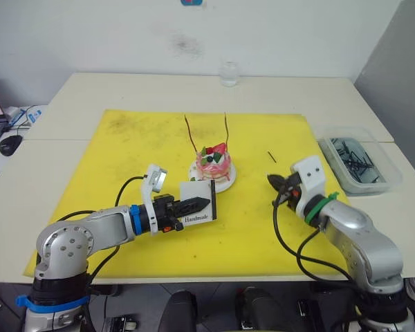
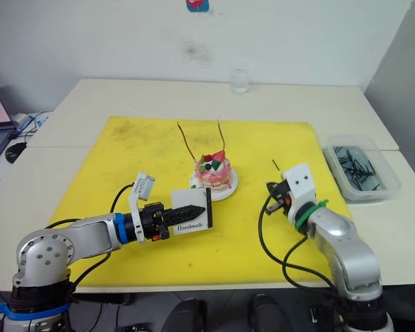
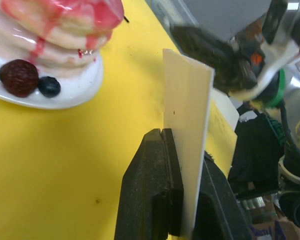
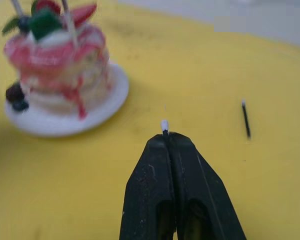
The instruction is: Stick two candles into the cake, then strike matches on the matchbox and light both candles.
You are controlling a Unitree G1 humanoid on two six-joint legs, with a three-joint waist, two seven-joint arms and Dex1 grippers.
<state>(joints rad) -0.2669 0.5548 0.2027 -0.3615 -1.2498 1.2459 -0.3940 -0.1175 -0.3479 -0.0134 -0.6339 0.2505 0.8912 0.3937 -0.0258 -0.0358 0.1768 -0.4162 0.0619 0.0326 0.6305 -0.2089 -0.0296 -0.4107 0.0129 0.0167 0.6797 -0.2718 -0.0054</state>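
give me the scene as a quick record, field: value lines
candles: both candles stand in the cake
left tool: left tool shut on the matchbox, held on edge beside the cake
right tool: right tool shut on a match, pale tip poking out
loose match: second match lies on the yellow mat
bin: clear bin of dark bits, beside the mat
glass: glass at the table's far edge

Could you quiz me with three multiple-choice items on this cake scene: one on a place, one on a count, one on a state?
1. Where do the candles stand?
A. in the cake
B. in the clear bin
C. flat on the yellow mat

2. How many candles are there?
A. one
B. two
C. four

3. What is the left gripper doing?
A. hanging open
B. clamping the matchbox
C. lifting the plate

Answers: 1 A, both rise from its top. 2 B, two thin sticks. 3 B, its fingers pinch the box.
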